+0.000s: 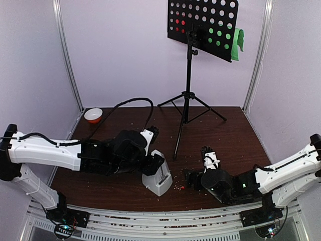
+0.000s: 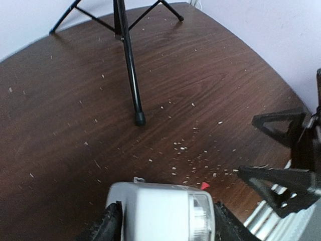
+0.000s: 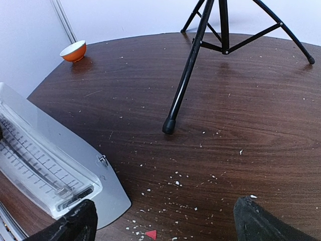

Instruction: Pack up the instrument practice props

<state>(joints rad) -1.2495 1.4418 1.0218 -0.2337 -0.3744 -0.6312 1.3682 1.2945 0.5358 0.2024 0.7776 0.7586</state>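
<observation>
Left gripper (image 1: 153, 164): reached in from the left to the near middle of the table (image 1: 235, 135). The jaws were clamped on the white metronome (image 1: 159, 182). In the left wrist view one black finger (image 2: 111, 226) was seen pressed against each side of the white body, with the clear cover toward the right-hand finger.

Metronome: located near-centre, just left of the nearest foot of the music stand (image 1: 188, 100) and apart from it. The lower end was touching the wood. The body appeared upright. In the right wrist view the scale and pendulum were visible behind the clear cover.

Right gripper (image 1: 199, 164): held low over the table, to the right of the metronome and not touching it. The jaws were spread wide, with only tabletop and crumbs (image 3: 175, 183) seen between them.

Music stand: upright at the far middle, three legs spread on the table. The perforated desk (image 1: 203, 25) was noted at the top of the pole, sloping down to the right. A red page (image 1: 179, 22) was seen through the holes on the left part of the desk. A green page (image 1: 239, 40) was seen through the holes on the right part, its edge sticking out past the right rim.

Other items: an orange-and-white bowl (image 1: 93, 115) was recorded at the far left corner, well apart from both arms. Pale crumbs were scattered between the metronome and the right gripper, and a small red chip (image 3: 150, 234) lay among them, just right of the metronome's base
</observation>
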